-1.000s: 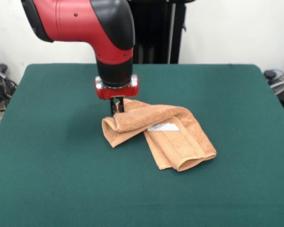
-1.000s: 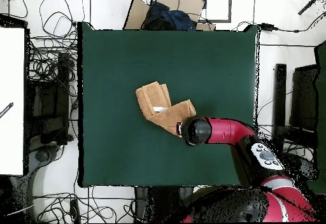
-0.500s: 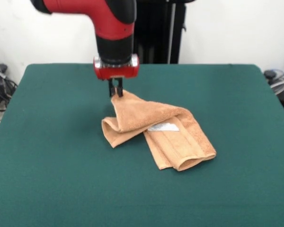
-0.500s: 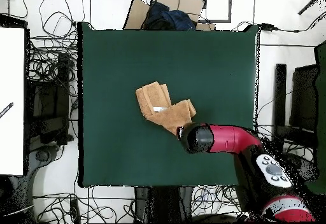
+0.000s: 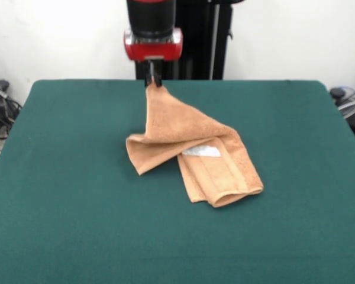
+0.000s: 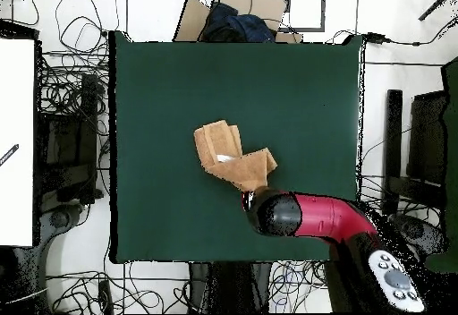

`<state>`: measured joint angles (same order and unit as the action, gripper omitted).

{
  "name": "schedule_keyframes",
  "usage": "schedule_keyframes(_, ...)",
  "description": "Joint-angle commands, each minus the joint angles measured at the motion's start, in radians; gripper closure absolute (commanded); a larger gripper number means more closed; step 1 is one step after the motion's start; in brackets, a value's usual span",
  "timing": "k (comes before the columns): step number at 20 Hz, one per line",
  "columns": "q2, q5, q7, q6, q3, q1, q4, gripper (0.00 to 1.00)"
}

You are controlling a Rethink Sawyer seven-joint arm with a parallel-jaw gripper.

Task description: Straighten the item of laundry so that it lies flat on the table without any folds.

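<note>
The tan-orange towel (image 5: 189,151) lies folded and bunched on the dark green table (image 5: 59,177), with a white tag (image 5: 202,151) on top. My gripper (image 5: 153,80) is shut on one corner of the towel and holds it lifted above the table at the far side, so the cloth rises in a peak from the pile. In the overhead view the towel (image 6: 231,155) sits near the table's middle (image 6: 152,106), and the red arm (image 6: 304,217) covers the gripper and the lifted corner.
Cables and equipment (image 6: 67,132) lie on the floor beside the table. A cardboard box with dark cloth (image 6: 234,18) stands past one table edge. The black pedestal (image 5: 195,41) stands behind the far edge.
My gripper has risen and moved toward the robot's side with the towel corner in it. The corner has pulled up into a taller peak and the pile has shifted slightly.
</note>
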<state>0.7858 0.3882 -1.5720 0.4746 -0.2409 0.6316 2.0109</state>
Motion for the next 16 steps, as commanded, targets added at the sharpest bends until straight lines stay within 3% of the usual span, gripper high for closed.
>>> schedule_keyframes(1, 0.241, -0.122, -0.006, 0.190, -0.073, 0.022, 0.186, 1.00)
schedule_keyframes(5, 0.329, -0.162, 0.041, 0.278, -0.054, 0.019, 0.200, 1.00)
schedule_keyframes(13, 0.351, -0.200, 0.055, 0.297, -0.068, 0.037, 0.224, 1.00)
schedule_keyframes(16, 0.431, -0.233, 0.077, 0.365, -0.060, 0.031, 0.230, 1.00)
